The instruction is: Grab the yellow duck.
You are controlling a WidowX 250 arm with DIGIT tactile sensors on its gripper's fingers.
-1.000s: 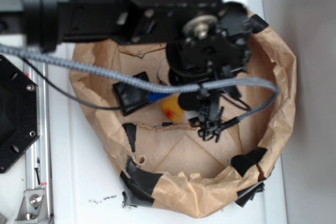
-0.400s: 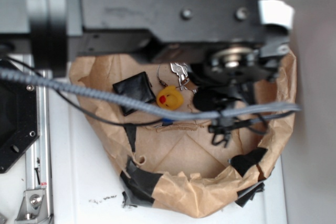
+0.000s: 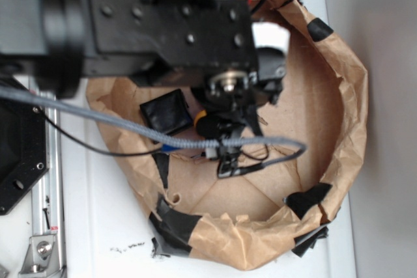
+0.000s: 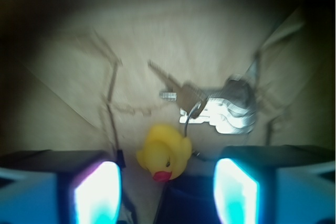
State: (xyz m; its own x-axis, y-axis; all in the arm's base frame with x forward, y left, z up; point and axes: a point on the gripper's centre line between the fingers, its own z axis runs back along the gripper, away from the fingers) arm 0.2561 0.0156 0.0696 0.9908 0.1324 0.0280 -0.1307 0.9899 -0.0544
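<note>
Setting: a white table (image 3: 98, 213) carrying a shallow bowl-like nest of crumpled brown paper (image 3: 339, 96), patched along its rim with strips of black tape (image 3: 172, 222). A black hexagonal base plate (image 3: 16, 161) and a metal rail sit at the far left of the exterior view.

Writing: I find no readable brand, label or text in either view; both are soft and blurred.

Arm: my black arm (image 3: 150, 24) reaches in from the upper left across the nest, wrist turned downward over its floor, a grey braided cable (image 3: 98, 116) looping beneath it.

Claw: the gripper (image 4: 165, 192) is spread wide, its two pale glowing fingers (image 4: 97, 192) standing well apart at the lower left and lower right of the wrist view. I see nothing between them clamped, and neither pad touches anything.

Task item: the yellow duck (image 4: 164, 153), red-orange beak towards the camera, sits on the paper floor between the two fingers and apart from both. In the exterior view only a sliver of yellow shows under the wrist.

Other items: a silver key bunch (image 4: 215, 106) lies just beyond the duck, to its right. A black square wallet (image 3: 165, 111) lies to the left of the duck.
</note>
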